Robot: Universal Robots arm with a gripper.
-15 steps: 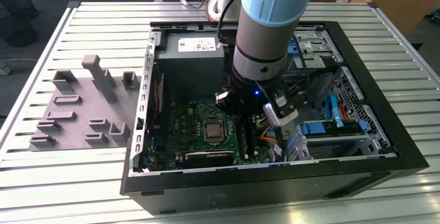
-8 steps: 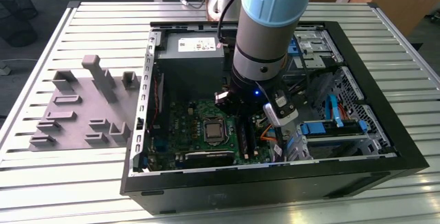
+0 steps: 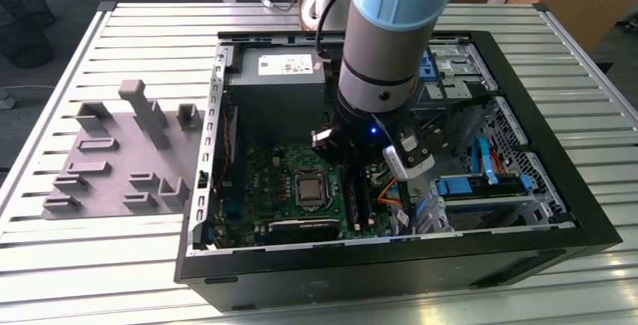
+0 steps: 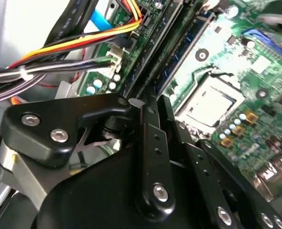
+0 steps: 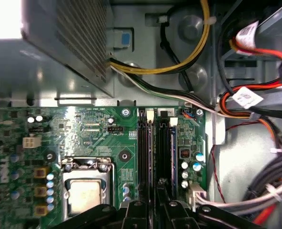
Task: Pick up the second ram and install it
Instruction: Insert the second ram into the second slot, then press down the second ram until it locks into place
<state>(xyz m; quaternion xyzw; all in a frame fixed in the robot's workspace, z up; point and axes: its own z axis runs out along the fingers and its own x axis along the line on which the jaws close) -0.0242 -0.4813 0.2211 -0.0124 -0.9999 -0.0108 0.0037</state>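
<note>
Black gripper [image 5: 153, 210] sits low centre in the first wrist view, over the long black memory slots [image 5: 166, 148]; whether it is spread or pinching cannot be told. Thin green ram stick [image 5: 149, 152] stands edge-up in the slots just ahead. Judged light, stiff, fragile; best held by its long edges. Open black computer case [image 3: 558, 190] on the desk holds green motherboard [image 3: 284, 168], silver processor socket [image 3: 311, 189], bundled cables [image 3: 394, 190].

The surface [image 3: 149, 33] is looking like ribbed pale metal, shining a little. The grey blocks [image 3: 119, 161] are looking like dull plastic. The computer case [image 3: 399, 265] is showing smooth black sides. The pincer [image 4: 146, 143] is showing black matt metal with shiny screws.
</note>
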